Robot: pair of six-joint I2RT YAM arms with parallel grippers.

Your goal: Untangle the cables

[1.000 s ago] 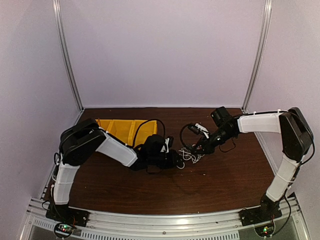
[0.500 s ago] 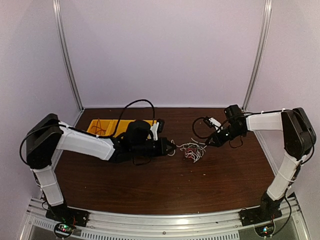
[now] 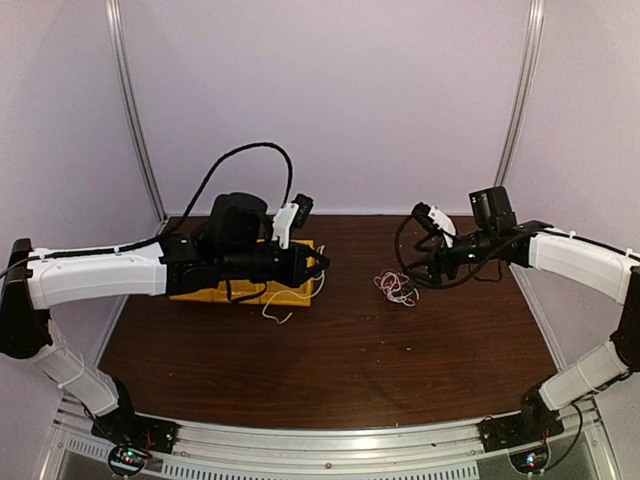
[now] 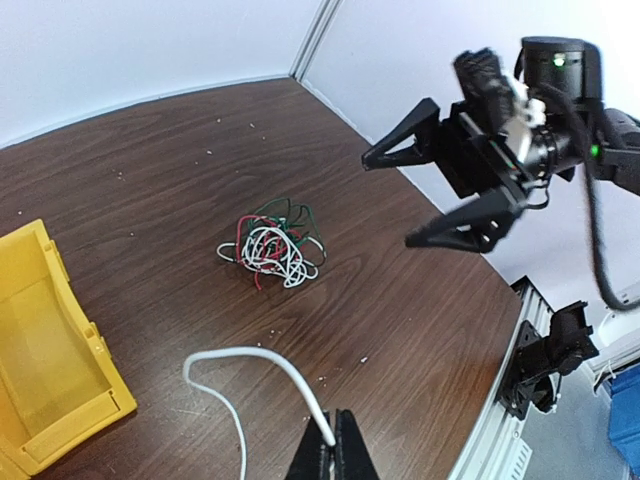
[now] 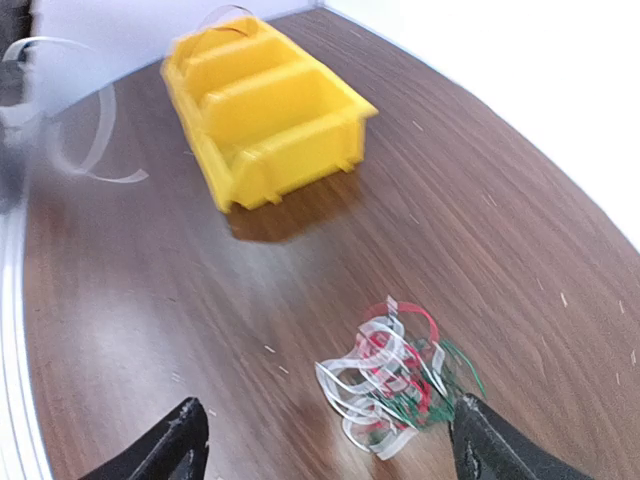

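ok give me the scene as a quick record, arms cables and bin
cable bundle: red, white, green wires tangled, lying on table
left gripper: shut on white cable
white cable: apart from the cable bundle
right gripper: open, holding nothing, raised near the cable bundle
yellow bin: on table, beside left gripper

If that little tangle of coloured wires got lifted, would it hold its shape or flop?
Probably flop: the white wire pinched in the left claw droops in loose curves. The tangle looks thin and airy, so likely very light. Its loops interlock, so it may rise as one clump.
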